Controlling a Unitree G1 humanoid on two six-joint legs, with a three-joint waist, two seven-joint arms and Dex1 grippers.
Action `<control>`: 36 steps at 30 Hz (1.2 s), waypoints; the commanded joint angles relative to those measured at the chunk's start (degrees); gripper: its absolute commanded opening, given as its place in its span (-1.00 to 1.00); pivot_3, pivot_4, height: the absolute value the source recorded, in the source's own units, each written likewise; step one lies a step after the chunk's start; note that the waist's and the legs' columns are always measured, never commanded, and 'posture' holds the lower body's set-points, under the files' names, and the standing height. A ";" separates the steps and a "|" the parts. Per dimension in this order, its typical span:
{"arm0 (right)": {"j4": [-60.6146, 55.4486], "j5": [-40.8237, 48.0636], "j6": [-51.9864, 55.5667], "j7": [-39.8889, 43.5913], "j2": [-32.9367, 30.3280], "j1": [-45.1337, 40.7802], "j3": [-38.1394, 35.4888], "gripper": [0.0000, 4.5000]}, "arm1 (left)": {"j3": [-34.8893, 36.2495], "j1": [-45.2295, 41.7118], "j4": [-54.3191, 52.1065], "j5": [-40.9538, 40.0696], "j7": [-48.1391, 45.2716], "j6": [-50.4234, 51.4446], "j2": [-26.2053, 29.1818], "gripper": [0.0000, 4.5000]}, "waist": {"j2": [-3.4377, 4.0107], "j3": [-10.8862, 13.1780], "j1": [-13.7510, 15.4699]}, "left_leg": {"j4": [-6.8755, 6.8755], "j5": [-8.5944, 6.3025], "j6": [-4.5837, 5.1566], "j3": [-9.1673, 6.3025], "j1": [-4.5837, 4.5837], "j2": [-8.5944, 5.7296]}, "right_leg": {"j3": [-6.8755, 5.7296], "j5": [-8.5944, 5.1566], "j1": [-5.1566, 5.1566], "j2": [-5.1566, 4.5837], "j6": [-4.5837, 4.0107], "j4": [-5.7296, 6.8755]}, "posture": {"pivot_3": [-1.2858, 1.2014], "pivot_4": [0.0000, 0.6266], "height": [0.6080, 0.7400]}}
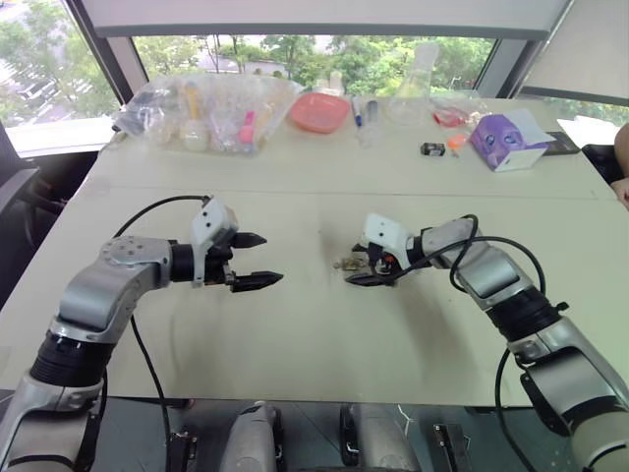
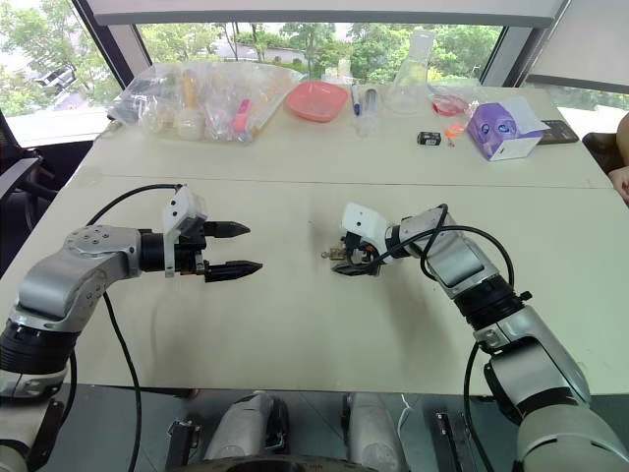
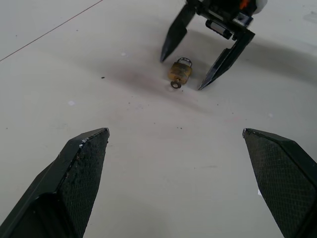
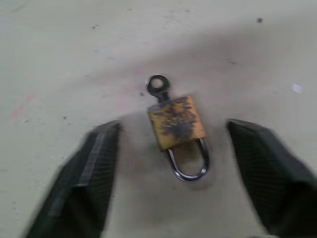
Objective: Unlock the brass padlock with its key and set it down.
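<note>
Head views: the right gripper (image 1: 356, 272) is lowered to the table (image 1: 295, 334) with the brass padlock (image 1: 346, 264) between its parted jaws, while the left gripper (image 1: 257, 261) hovers well apart, jaws wide; a plastic bag (image 1: 211, 113), red dish (image 1: 319, 111) and purple box (image 1: 506, 140) lie far behind. Left wrist view: nothing lies between its fingers (image 3: 81, 171) and the padlock ahead. Right wrist view: the padlock lies flat between both fingers (image 4: 91, 168) (touching neither), key (image 4: 158, 88) inserted, shackle (image 4: 190, 161) toward the wrist.

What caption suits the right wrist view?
Open right gripper straddling a brass padlock, key inserted, lying on the table.
</note>
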 commanded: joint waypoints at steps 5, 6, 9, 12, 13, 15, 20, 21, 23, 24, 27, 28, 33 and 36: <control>2.25 -5.60 -5.78 -1.21 2.00 0.38 0.39 -0.70 | 1.17 0.05 -1.12 -0.68 0.84 -0.23 -1.03 1.00 | 0.00 -0.01 -0.17 | 0.00 0.02 -0.04 0.01 0.06 0.01 | 0.00 0.00 0.04 0.01 0.00 0.05 | 0.03 -0.52 0.90; 1.37 -6.17 -6.56 -1.98 1.98 0.45 -0.11 -0.70 | 1.30 0.01 -0.53 -0.92 0.81 -0.21 -1.42 1.00 | 0.00 -0.01 -0.18 | 0.00 0.03 -0.04 0.01 0.07 0.01 | 0.00 0.00 0.04 0.01 0.00 0.06 | 0.03 -0.52 0.90; -3.14 -8.42 -9.83 -4.72 0.71 0.51 -2.22 -0.70 | 2.68 -1.19 2.70 -2.44 1.20 -0.05 -3.83 1.00 | 0.01 -0.01 -0.08 | 0.00 0.04 -0.06 0.00 0.07 0.01 | 0.00 0.00 0.04 0.00 0.00 0.08 | 0.03 -0.52 0.90; -8.93 -12.13 -14.89 -9.03 -1.12 0.74 -4.36 -0.70 | 4.02 -4.07 6.70 -4.59 1.55 0.58 -7.50 1.00 | 0.02 0.00 0.15 | 0.03 0.04 -0.07 0.00 -0.01 0.00 | 0.00 0.00 -0.03 -0.02 0.00 0.08 | 0.03 -0.52 0.90; -10.51 -13.11 -16.13 -10.33 -1.46 0.80 -4.97 -0.70 | 4.45 -5.13 8.02 -5.32 1.69 0.83 -8.70 1.00 | 0.02 0.01 0.29 | 0.04 0.05 -0.08 0.01 -0.02 -0.01 | 0.00 0.00 -0.03 -0.02 0.00 0.08 | 0.03 -0.52 0.90; -14.63 -14.33 -17.36 -12.81 -1.63 0.97 -6.81 -0.70 | 5.86 -8.84 13.58 -5.83 3.21 0.00 -12.55 1.00 | 0.02 0.01 0.43 | 0.06 0.05 -0.08 0.02 -0.06 -0.03 | -0.02 0.00 -0.03 -0.03 0.01 0.06 | 0.03 -0.52 0.90; -19.07 -18.04 -18.65 -16.16 -0.94 1.26 -7.73 -0.70 | 5.80 -14.82 22.90 -5.26 1.56 -1.32 -16.69 1.00 | 0.00 0.00 -0.16 | 0.03 0.06 -0.11 0.09 -0.01 -0.03 | -0.04 0.00 0.00 0.01 0.01 0.05 | 0.03 -0.52 0.90; -19.50 -18.37 -18.57 -16.48 -0.69 1.28 -7.84 -0.70 | 5.52 -15.55 23.98 -5.00 1.13 -1.67 -17.09 1.00 | 0.00 0.00 -0.19 | 0.03 0.07 -0.13 0.12 -0.01 -0.03 | -0.04 0.00 -0.01 0.01 0.01 0.06 | 0.03 -0.52 0.90; -20.47 -19.02 -17.91 -16.99 -0.22 1.22 -8.02 -0.70 | 5.88 -17.20 26.18 -5.28 0.62 -2.29 -18.40 0.89 | 0.00 0.00 -0.22 | 0.02 0.10 -0.17 0.12 -0.01 -0.02 | -0.04 0.00 -0.02 0.03 0.01 0.06 | 0.03 -0.52 0.90; -21.11 -19.30 -17.30 -17.25 0.04 1.16 -8.16 -0.70 | 6.43 -18.19 27.45 -5.77 0.51 -2.63 -19.33 0.76 | 0.00 0.00 -0.08 | 0.02 0.10 -0.18 0.12 -0.01 -0.01 | -0.04 0.00 -0.02 0.03 0.01 0.06 | 0.03 -0.52 0.90; -22.80 -19.87 -15.88 -17.56 0.70 1.22 -8.46 -0.70 | 7.11 -19.69 29.72 -6.75 -1.27 -2.48 -20.41 0.19 | 0.00 0.00 0.03 | 0.03 0.11 -0.19 0.12 -0.03 -0.02 | -0.04 0.00 -0.01 0.01 0.01 0.05 | 0.03 -0.52 0.90; -23.45 -20.03 -15.50 -17.55 0.88 1.37 -8.50 -0.70 | 7.17 -20.07 30.25 -6.86 -1.73 -2.24 -20.63 -0.05 | 0.00 0.00 0.04 | 0.03 0.11 -0.19 0.12 -0.03 -0.03 | -0.04 0.00 -0.01 0.01 0.01 0.04 | 0.03 -0.52 0.90; -25.80 -20.30 -14.02 -17.46 1.40 1.86 -8.41 -0.70 | 6.92 -21.15 31.92 -6.21 -2.59 -2.74 -21.45 -0.49 | 0.00 0.00 -0.03 | 0.02 0.11 -0.19 0.11 -0.03 -0.03 | -0.05 0.00 -0.01 0.02 0.01 0.05 | 0.03 -0.52 0.90; -26.59 -20.35 -13.41 -17.43 1.54 2.06 -8.35 -0.70 | 7.02 -21.74 32.87 -6.06 -2.76 -2.99 -22.03 -0.49 | 0.00 0.00 0.01 | 0.02 0.11 -0.19 0.11 -0.03 -0.03 | -0.05 0.00 -0.01 0.02 0.01 0.05 | 0.03 -0.52 0.90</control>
